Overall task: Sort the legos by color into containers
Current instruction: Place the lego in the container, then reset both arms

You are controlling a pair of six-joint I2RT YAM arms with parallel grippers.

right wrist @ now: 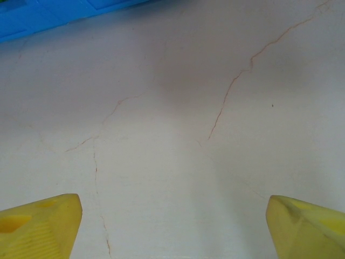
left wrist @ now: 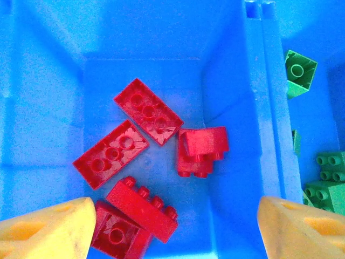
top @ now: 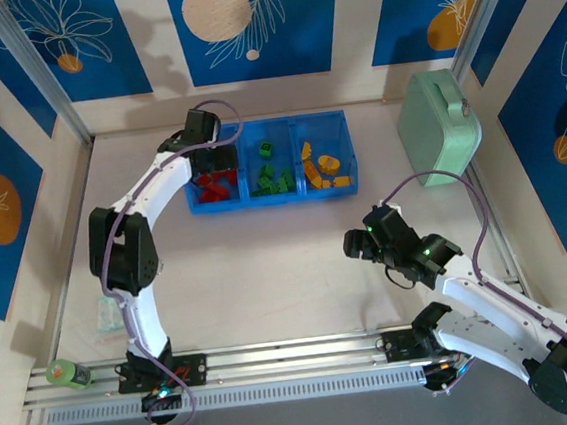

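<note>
Looking down from the top external camera: finding the translucent blue tray (top: pixel 272 201) lying near the far edge of the worktop (top: pixel 269 274), a little left of centre, its three compartments running left to right. Seeing the legos lying inside it by colour: red legos (top: pixel 216 187) in the left compartment, green legos (top: pixel 273 180) in the middle one, yellow-orange legos (top: pixel 324 166) in the right one. Noting the left gripper (top: pixel 213 162) hanging over the left compartment, above the red pile. Noting the right gripper (top: pixel 355 244) hovering over bare worktop toward the near right, well apart from the tray. Also spotting a mint-green case (top: pixel 438 127) standing toward the far right corner, near the tray's right end but apart from it.

Peering through the left wrist camera: looking straight down into the left compartment at the red legos (left wrist: pixel 148 111), six of them, lying loose on the blue floor, some with hollow undersides up, two overlapping at the near side. Finding the left gripper (left wrist: pixel 178 229) spread wide, its yellow fingers (left wrist: pixel 48 229) showing at the two lower corners, gripping nothing. Glimpsing the green legos (left wrist: pixel 326 189) past the divider wall on the right.

Peering through the right wrist camera: finding the right gripper (right wrist: pixel 172 226) likewise spread wide, nothing lying between its yellow fingers (right wrist: pixel 38 226), hanging above bare, faintly cracked worktop (right wrist: pixel 172 108). Catching a strip of the tray (right wrist: pixel 43 16) along the upper left corner.
</note>
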